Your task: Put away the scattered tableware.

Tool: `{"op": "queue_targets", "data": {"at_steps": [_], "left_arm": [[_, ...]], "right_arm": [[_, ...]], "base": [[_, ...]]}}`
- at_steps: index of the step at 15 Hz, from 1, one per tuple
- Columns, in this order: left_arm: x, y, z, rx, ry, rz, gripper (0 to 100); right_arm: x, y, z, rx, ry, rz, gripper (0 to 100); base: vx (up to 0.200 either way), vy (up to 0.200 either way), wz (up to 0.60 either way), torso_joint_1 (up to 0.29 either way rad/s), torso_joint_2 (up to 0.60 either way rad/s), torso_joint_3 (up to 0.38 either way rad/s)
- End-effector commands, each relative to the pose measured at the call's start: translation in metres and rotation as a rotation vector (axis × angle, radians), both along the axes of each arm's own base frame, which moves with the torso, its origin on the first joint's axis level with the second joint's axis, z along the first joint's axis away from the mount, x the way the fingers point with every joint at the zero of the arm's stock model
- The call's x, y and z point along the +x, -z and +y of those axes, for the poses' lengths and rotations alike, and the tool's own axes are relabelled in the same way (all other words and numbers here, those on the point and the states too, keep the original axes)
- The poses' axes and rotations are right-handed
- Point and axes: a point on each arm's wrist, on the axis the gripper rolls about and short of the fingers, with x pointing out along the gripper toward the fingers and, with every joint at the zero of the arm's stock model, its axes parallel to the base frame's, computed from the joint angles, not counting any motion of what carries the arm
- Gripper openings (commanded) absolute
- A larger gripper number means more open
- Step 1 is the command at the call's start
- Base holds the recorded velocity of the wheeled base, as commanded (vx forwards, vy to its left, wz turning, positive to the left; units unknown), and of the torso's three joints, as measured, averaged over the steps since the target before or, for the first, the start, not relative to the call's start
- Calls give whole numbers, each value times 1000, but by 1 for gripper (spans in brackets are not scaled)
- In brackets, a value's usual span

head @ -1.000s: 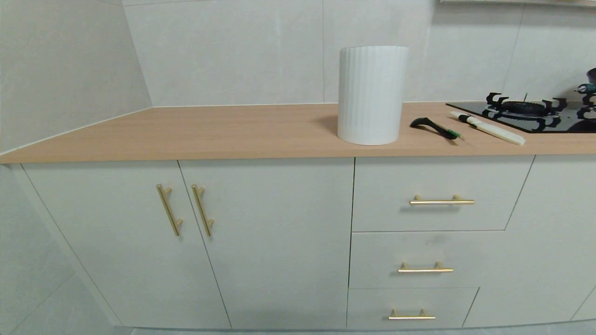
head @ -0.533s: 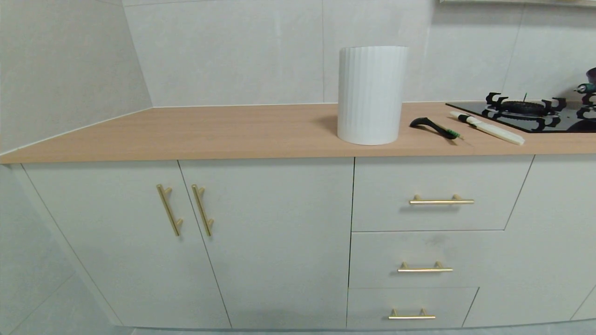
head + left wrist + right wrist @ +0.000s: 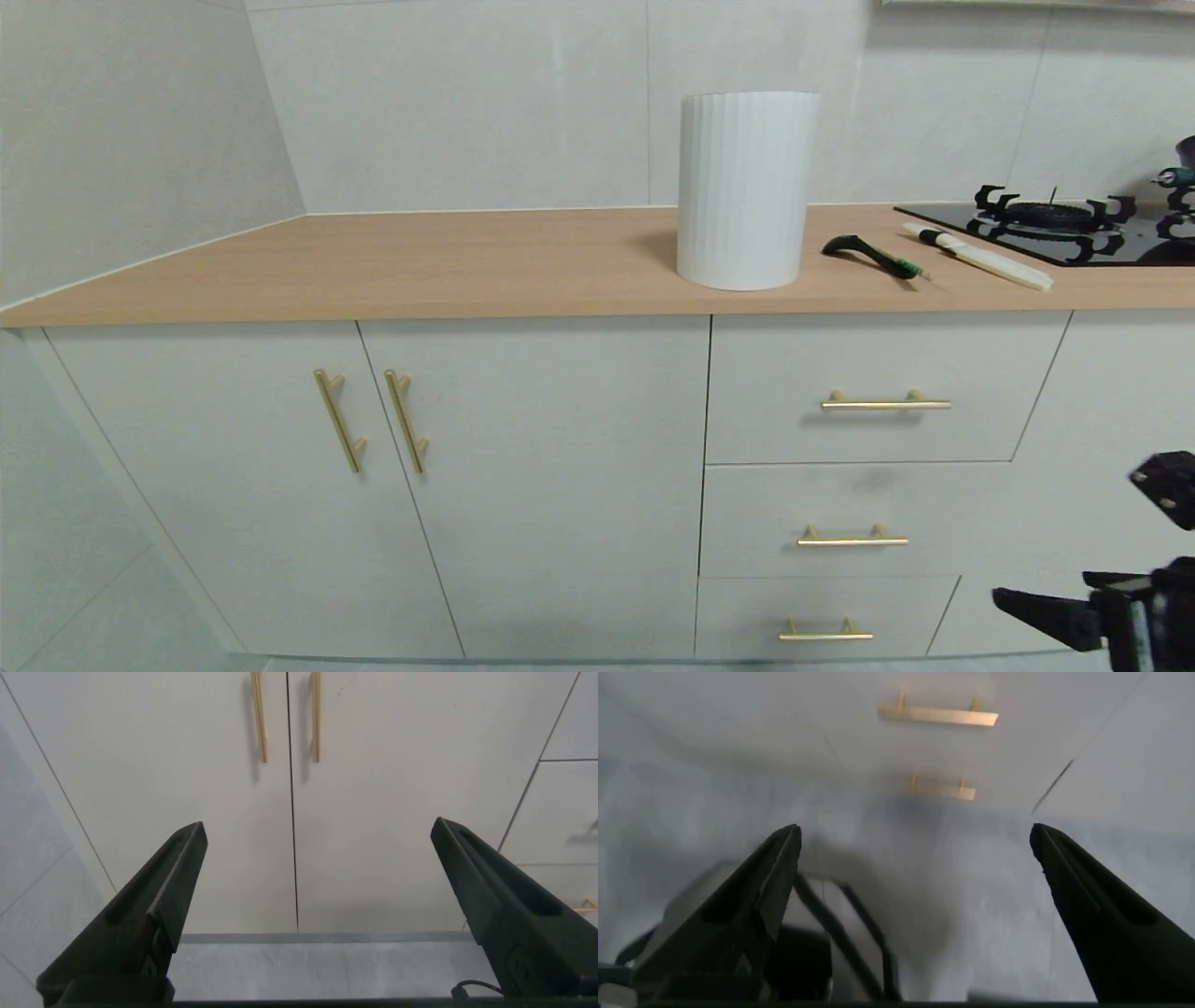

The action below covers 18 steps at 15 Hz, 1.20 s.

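Note:
A tall white ribbed holder point(image 3: 745, 191) stands on the wooden countertop point(image 3: 448, 266). To its right lie a black-handled utensil with a green tip point(image 3: 873, 255) and a white knife with a black band point(image 3: 980, 257). My right gripper point(image 3: 1064, 534) hangs low at the right in front of the drawers, far below the counter. It is open and holds nothing, and the right wrist view shows the right gripper point(image 3: 910, 840) over the floor. My left gripper point(image 3: 318, 835) is open and empty, facing the double cabinet doors point(image 3: 290, 812) near the floor.
A black gas hob point(image 3: 1055, 229) sits at the counter's right end. Below the counter are two doors with gold handles point(image 3: 373, 420) and three drawers with gold handles point(image 3: 885, 404). Tiled walls close the back and the left side.
My right gripper has moved into the head view at the lower right. The things on the counter have not moved.

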Motion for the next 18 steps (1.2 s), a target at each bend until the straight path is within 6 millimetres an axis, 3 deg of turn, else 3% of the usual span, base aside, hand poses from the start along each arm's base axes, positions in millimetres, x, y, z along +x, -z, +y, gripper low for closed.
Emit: {"op": "queue_targets", "data": {"at_steps": [1,4,8,18], "left_arm": [[0,0,0,0,0,-1,100],[0,0,0,0,0,-1,100],[0,0,0,0,0,-1,100],[0,0,0,0,0,-1,100]], "right_arm": [[93,43,14,-29,-11,221,100],[134,78,18,-37,0,243,100],[167,131,20,-67,49,145,100],[193,158,21,-164,159,86,100]], "base": [[0,0,0,0,0,0],[0,0,0,0,0,0],[0,0,0,0,0,0],[0,0,0,0,0,0]]}}
